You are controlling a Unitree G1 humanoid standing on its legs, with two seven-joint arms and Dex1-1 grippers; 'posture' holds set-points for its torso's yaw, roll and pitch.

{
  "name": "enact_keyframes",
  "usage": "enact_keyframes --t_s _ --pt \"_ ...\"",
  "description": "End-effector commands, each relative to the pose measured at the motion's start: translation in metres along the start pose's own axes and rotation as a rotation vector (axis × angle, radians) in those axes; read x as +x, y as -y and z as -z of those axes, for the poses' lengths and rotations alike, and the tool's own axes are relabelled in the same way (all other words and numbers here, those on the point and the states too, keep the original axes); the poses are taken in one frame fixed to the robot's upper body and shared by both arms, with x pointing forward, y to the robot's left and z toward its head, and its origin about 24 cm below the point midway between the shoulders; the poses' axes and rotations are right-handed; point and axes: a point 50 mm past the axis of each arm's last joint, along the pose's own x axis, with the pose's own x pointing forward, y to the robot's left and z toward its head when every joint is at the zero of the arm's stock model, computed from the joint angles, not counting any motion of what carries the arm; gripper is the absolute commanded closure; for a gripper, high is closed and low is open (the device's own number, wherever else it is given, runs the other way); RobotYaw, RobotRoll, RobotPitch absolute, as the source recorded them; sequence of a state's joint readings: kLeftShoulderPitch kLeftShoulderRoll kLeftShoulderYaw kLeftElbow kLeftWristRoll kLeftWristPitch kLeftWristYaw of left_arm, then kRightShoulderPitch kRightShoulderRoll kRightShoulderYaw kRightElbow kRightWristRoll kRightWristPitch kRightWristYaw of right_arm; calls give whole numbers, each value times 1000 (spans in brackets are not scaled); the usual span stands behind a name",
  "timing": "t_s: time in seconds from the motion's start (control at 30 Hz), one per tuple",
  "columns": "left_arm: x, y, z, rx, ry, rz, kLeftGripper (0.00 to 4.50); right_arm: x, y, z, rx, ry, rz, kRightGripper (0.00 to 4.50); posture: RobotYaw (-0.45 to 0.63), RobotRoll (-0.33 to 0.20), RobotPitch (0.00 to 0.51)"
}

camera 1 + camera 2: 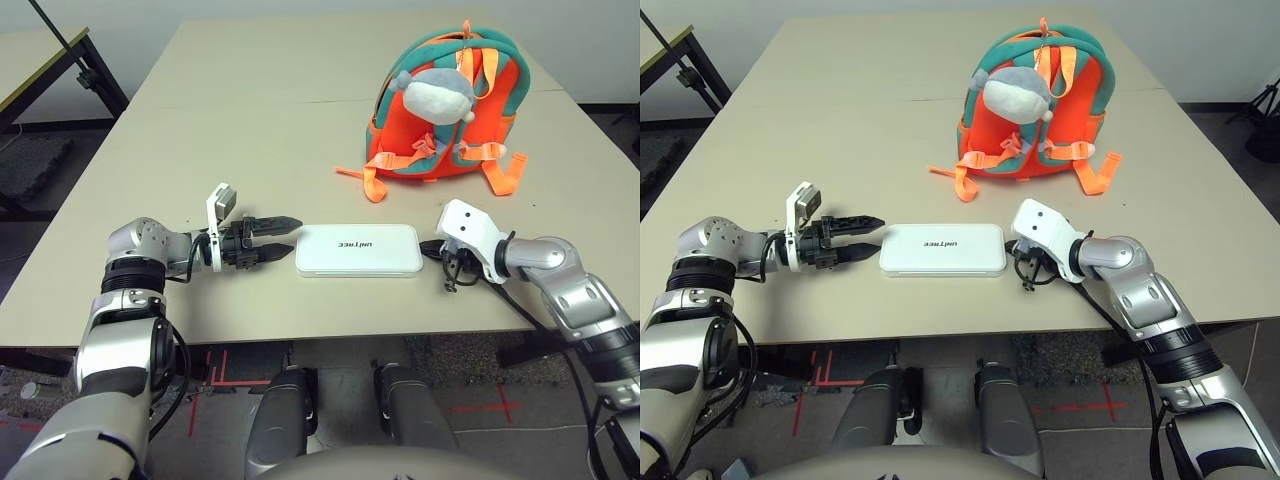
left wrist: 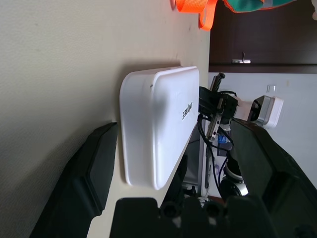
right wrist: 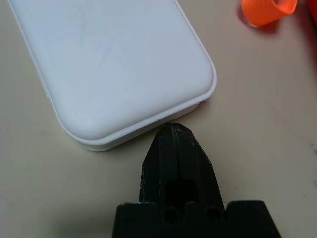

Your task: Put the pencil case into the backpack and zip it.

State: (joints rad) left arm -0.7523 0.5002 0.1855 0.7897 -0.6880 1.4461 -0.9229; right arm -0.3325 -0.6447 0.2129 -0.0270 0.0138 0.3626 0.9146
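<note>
Near the desk's (image 1: pixel 200 140) front edge the pencil case (image 1: pixel 357 250) lies flat between both hands. The left hand (image 1: pixel 281 235) is spread wide at one short end; the right hand (image 3: pixel 174 130), clenched on nothing, touches the other. A push from the right could skid the case askew, spoiling the left's grasp. The backpack (image 1: pixel 445 105) stands well behind, near the desk's far right side.

text: "unitree" | on: pencil case (image 1: pixel 357 249) face | upside down
</note>
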Motion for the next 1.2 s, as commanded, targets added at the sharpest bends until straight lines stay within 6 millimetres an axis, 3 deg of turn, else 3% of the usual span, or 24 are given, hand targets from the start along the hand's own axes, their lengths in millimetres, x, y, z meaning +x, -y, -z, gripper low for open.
enact_keyframes --t_s 0.03,0.87,1.2 --pt "9 -11 8 -30 -43 -46 0 11 -13 -13 -17 45 -74 4460 -167 0 133" --pt "14 -10 14 -24 -81 -51 0 37 -34 -40 -13 125 -177 4460 -157 0 133" --pt "13 -9 18 3 -101 -50 0 35 -25 -37 -22 113 -151 4460 -157 0 133"
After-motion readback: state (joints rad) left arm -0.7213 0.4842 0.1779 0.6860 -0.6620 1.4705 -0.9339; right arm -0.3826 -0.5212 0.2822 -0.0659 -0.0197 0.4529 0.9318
